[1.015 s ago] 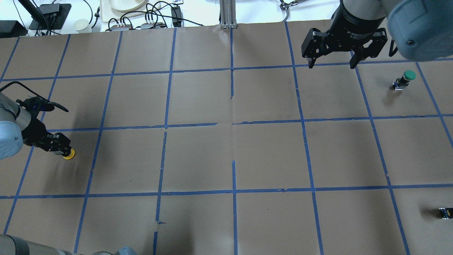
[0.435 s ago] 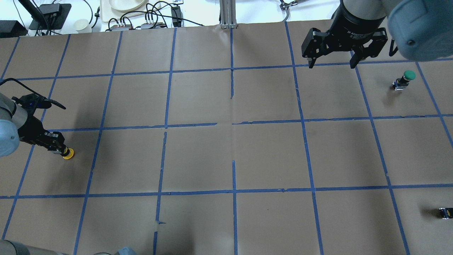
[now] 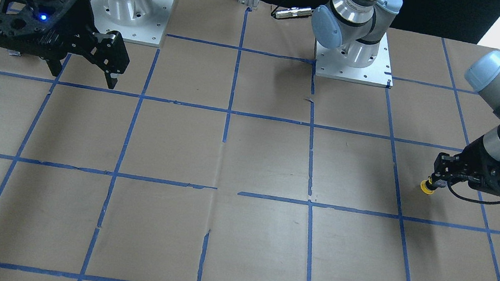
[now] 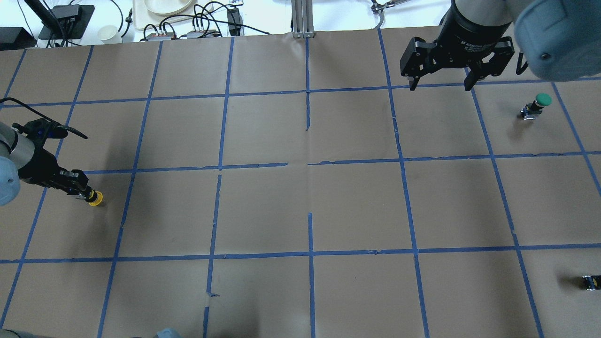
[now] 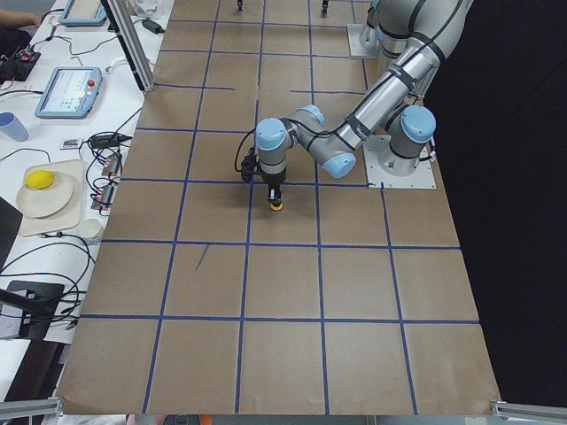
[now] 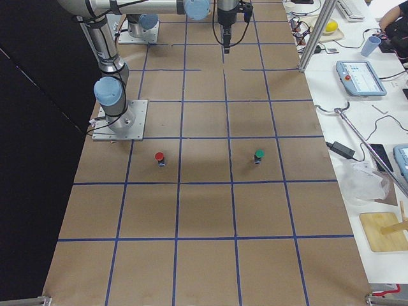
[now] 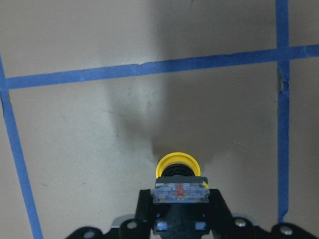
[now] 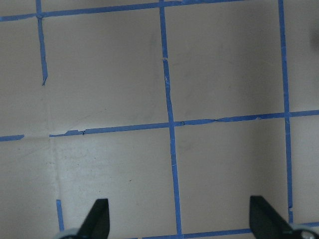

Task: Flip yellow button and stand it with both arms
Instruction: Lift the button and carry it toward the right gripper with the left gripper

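Note:
The yellow button [image 4: 95, 199] is at the table's left side, held by its grey contact block [image 7: 180, 191] with the yellow cap [image 7: 176, 166] pointing down at the paper. I cannot tell whether the cap touches the paper. My left gripper [image 4: 87, 194] is shut on it. The gripper also shows in the front-facing view [image 3: 436, 182], with the cap [image 3: 427, 188] below it. My right gripper [image 4: 440, 87] hangs open and empty over the far right of the table. It also shows in the front-facing view [image 3: 82, 76] and in its own wrist view [image 8: 180, 219].
A green-capped button [image 4: 540, 102] stands at the far right, near my right gripper. A red-capped button [image 6: 159, 157] stands near the right arm's base. Its dark body shows at the right edge of the top view. Cables and dishes lie beyond the table's far edge.
My left wrist has moved only a little, and more of the yellow cap now shows past the fingertips. The right arm has barely moved.

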Controlling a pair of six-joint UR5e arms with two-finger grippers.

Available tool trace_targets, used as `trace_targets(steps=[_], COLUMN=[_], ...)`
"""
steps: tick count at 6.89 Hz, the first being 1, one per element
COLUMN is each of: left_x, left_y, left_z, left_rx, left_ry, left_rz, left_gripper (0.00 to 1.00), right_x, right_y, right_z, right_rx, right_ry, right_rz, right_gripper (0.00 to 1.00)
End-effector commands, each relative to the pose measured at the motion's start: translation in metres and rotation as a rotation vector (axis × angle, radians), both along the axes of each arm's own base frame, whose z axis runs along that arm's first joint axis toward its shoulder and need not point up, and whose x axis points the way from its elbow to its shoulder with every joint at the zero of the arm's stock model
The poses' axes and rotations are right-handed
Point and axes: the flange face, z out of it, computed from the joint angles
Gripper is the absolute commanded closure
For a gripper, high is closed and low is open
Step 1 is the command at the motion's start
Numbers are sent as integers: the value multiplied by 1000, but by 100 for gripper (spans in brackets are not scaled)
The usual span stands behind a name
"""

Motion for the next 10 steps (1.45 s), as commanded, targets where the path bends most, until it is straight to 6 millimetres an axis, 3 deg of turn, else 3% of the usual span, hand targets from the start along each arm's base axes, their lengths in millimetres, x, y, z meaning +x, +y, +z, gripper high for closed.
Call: trace_targets(steps=[1,3,4,5,6,7,8,10], left_x=[-47,-132,-177,-214,-265,-314,-343,-366], left_y=[-12,-28,-37,-50,-55,-47,-40,-37], left_z=[39,87,110,133,161,186,194,207], left_rx=[-33,-57,-69,-93,-107,-95,-64,-15], left_ry=[93,189,274,321,375,482,602,856], left_rz=[40,45,19,22,-10,39,83,155], left_gripper=[70,70,70,70,70,71,72,74], right_x=[-1,-10,-25,-53,-94,-131,-163,-241], right_y=[0,-2,-4,-8,-4,1,5,15], right_z=[-2,-1,3,9,17,23,26,15], right_rx=[4,5,-4,-23,-31,-43,-55,-108], right_ry=[-1,4,-4,-90,-165,-227,-289,-529], right_rz=[2,100,98,89,48,9,-29,-203], right_gripper=[0,0,0,0,0,0,0,0])
